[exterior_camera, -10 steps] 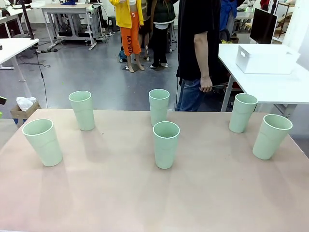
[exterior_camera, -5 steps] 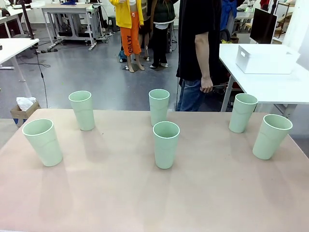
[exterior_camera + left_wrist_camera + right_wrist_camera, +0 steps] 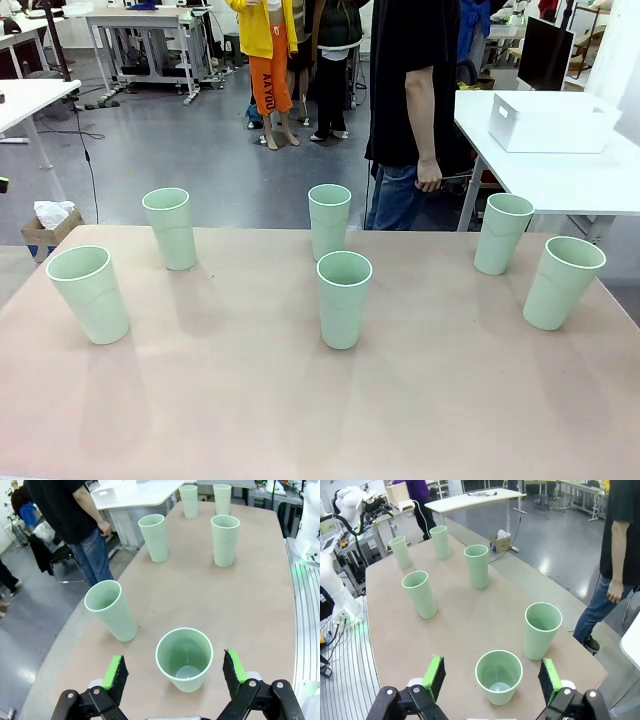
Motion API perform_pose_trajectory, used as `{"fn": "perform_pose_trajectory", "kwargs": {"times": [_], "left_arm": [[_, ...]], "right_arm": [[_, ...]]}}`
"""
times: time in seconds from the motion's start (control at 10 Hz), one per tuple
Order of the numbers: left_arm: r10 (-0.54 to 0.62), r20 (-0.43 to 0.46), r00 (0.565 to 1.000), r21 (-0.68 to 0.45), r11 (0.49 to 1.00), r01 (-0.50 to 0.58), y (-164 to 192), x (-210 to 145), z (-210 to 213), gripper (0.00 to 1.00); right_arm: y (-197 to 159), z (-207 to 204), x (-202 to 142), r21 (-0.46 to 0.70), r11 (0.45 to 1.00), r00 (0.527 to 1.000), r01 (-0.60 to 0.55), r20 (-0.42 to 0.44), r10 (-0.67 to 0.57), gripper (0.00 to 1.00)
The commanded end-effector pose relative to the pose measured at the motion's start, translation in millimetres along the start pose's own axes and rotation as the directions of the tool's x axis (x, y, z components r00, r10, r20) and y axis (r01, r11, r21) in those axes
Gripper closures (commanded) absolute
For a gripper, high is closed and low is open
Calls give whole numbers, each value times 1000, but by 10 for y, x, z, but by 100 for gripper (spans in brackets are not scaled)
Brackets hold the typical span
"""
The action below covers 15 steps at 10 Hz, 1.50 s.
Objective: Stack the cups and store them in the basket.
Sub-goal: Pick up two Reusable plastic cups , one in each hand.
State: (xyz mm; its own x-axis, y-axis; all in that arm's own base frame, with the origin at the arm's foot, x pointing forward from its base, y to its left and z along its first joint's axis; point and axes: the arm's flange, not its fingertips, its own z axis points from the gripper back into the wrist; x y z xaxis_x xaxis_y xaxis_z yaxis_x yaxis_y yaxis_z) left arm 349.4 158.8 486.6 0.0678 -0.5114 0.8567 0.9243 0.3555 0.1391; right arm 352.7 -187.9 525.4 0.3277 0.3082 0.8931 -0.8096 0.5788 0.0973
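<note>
1. Left gripper (image 3: 174, 670) hangs high off to the side, pointing toward the far-left cup (image 3: 184, 657), jaws wide apart, nothing held. Right gripper (image 3: 491, 677) does the same toward the far-right cup (image 3: 498, 676), also spread & empty. Each cup stands upright, framed btwn the green pads. If either gripper drops off-centre, a pad hits the rim and tips the cup.
2. Cups look like thin, smooth, tapered plastic. Squeeze too hard and the wall prob. flexes and pops out; too soft and it slides thru the pads on the lift.
3. All six stand singly, spread across the tabletop (image 3: 250, 400), none nested. Stacking needs a straight drop into the next one. A tilted cup catches the rim & knocks the target over, e.g. the rear-left cup (image 3: 111, 610) near the far-left one.
4. Basket (image 3: 548, 122) isn't w/ the cups. It's on a white side table (image 3: 560, 180) past the far right corner, well apart. Looks like a stretch, esp. for the left arm, and a tall stack carried that far could sway or shed cups.
5. Person (image 3: 410, 90) stands at the far edge near the rear-middle cup (image 3: 329, 220), so an arm swinging that way risks a bump.
</note>
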Motion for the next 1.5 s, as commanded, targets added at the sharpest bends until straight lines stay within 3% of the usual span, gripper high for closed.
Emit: {"fn": "perform_pose_trajectory", "kwargs": {"times": [0.0, 0.3, 0.4, 0.5, 1.4], "left_arm": [[-25, 36, 999, 14, 1000, 24, -37, -55, -21, 0], [-26, 54, 998, 32, 999, 25, -76, -35, -49, 0], [-19, 3, 1000, 49, 999, 18, -90, -21, -66, 0], [-6, 31, 1000, 16, 1000, 6, -25, -29, -10, 0], [-6, 31, 1000, 16, 1000, 6, -25, -29, -10, 0]], "right_arm": [[34, -22, -42, -2, 1000, 999, -26, 31, 26, 0], [45, -7, -27, 0, 1000, 999, -30, 39, 30, 0], [50, -15, -28, 13, 999, 999, -29, 42, 29, 0], [8, 18, -11, 4, 1000, 1000, 0, 5, 0, 0], [8, 18, -11, 4, 1000, 1000, 0, 5, 0, 0]]}}
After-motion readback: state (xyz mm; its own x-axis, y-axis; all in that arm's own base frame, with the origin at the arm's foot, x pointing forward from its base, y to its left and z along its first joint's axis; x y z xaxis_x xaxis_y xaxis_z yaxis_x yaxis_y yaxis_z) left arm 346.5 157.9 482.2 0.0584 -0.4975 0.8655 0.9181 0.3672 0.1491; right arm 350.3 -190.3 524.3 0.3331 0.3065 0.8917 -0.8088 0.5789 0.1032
